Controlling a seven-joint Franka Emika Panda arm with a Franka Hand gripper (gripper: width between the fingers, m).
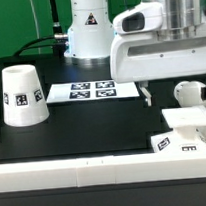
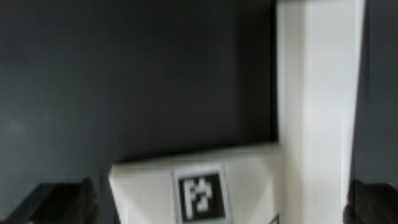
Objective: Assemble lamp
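Observation:
The cone shade (image 1: 20,95) stands upright on the black table at the exterior view's left, with a tag on its side. The round-headed bulb (image 1: 191,92) lies at the right. The flat square base (image 1: 186,133) lies at the front right against the white rim, tag on its side. My gripper (image 1: 178,89) hangs open and empty above the base and in front of the bulb; two dark fingers show. In the wrist view the base (image 2: 187,185) with its tag lies between my spread fingers (image 2: 63,205), below the gripper (image 2: 217,208).
The marker board (image 1: 92,90) lies flat at the table's middle back. A white rim (image 1: 97,174) runs along the front edge and shows in the wrist view (image 2: 324,90) beside the base. The robot's white pedestal (image 1: 89,27) stands behind.

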